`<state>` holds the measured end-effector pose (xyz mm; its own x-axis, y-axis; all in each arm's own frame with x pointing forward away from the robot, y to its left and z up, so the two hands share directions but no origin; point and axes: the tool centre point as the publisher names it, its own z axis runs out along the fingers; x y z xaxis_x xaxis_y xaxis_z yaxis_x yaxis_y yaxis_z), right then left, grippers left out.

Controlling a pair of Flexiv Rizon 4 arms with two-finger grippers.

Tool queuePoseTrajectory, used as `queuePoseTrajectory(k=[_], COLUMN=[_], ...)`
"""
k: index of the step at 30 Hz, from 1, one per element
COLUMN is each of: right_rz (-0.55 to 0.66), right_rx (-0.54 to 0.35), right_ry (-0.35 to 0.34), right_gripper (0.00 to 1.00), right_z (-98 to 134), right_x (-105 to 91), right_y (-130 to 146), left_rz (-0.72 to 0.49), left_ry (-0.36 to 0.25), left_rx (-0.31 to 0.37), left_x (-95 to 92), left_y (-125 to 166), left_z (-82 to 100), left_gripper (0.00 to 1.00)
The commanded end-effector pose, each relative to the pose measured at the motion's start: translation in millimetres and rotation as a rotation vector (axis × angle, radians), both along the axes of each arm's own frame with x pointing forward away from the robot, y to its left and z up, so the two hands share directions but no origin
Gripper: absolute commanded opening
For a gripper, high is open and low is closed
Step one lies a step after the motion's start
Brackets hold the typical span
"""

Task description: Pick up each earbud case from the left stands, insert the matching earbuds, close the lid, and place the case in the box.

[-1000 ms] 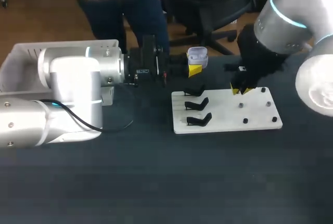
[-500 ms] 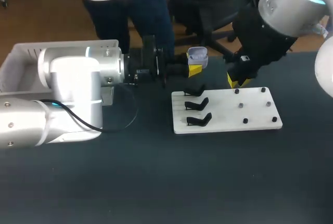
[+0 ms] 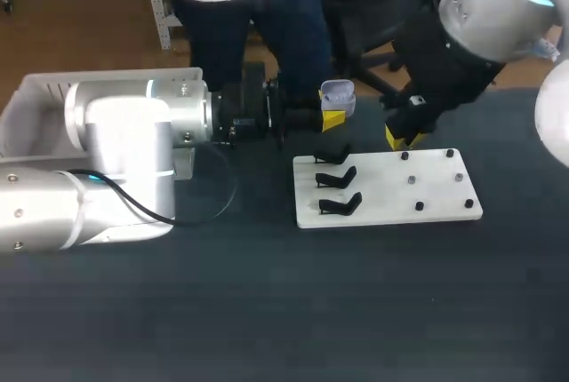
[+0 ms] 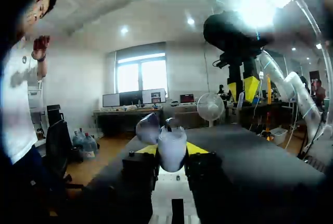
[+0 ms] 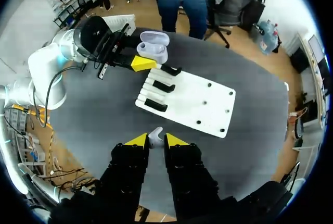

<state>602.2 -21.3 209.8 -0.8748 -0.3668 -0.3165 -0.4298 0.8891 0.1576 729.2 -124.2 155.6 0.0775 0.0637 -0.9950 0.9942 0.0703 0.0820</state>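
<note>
Pale lilac, the earbud case (image 3: 337,95) stands lid-up, clamped between the fingers of the left gripper (image 4: 172,151), just beyond the far corner of the white board (image 3: 391,188). The right gripper (image 5: 152,139) pinches a small white earbud (image 5: 155,136) at its tips. In the head view that earbud is hidden behind the fingers.

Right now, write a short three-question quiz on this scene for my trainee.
1. True or false: the pale lilac plastic earbud case in the left end effector has its lid shut.
2. The right end effector grips: A) a small white earbud, B) a black stand, C) nothing.
3. How many of the black stands on the flat white board hold a case?
Key: 1 false; 2 A; 3 zero.
</note>
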Motion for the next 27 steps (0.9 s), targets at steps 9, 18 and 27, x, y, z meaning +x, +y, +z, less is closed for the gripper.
queuePoseTrajectory(k=[9,18,27], right_rz=[0.090,0.134,0.144], right_rx=[-0.075,-0.106,-0.154], right_ry=[0.037,0.034,0.033], right_gripper=[0.00,0.00,0.00], right_z=[15,19,19], right_x=[29.1,54.6,71.8], right_y=[38,54,59], left_rz=[0.007,0.007,0.007], left_ry=[-0.005,-0.005,-0.005], left_rx=[-0.005,-0.005,-0.005], left_x=[-1.8,-1.8,-1.8], left_y=[-1,-1,-1], left_z=[-1.0,-1.0,-1.0], left_gripper=[0.00,0.00,0.00])
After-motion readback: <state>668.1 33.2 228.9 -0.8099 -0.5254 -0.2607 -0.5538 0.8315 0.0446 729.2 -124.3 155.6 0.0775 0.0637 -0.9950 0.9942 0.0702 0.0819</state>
